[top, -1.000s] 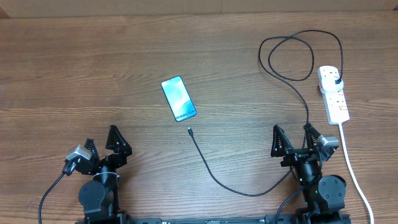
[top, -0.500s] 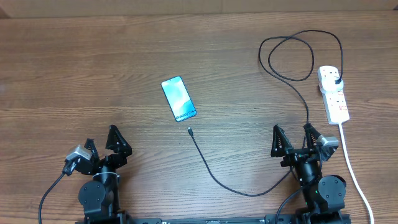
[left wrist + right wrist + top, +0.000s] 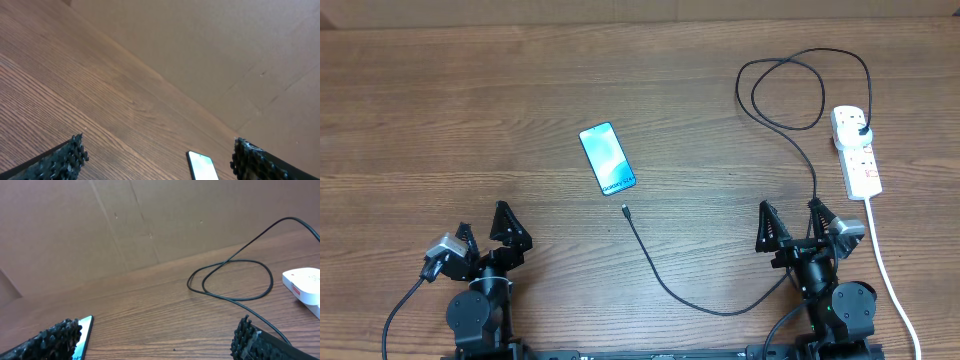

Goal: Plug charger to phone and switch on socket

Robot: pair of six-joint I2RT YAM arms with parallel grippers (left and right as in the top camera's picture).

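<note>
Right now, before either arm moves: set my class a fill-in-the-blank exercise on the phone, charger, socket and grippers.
The phone lies with its screen facing ____.
The small tip of the charger is not yet ____ into the phone.
The charger's black plug sits in the socket, on the robot's ____ side.
The left gripper and right gripper both stand ____, holding nothing.
Missing words: up; plugged; right; open.

Wood-grain table (image 3: pixel 470 120) carries a phone (image 3: pixel 607 158), screen up and askew near the middle. The black charger (image 3: pixel 650 258) cable loops across the right half, its small tip just short of the phone, its plug seated in the white socket (image 3: pixel 857 150) strip, whose thick white cord (image 3: pixel 885 270) trails toward the near edge.
</note>
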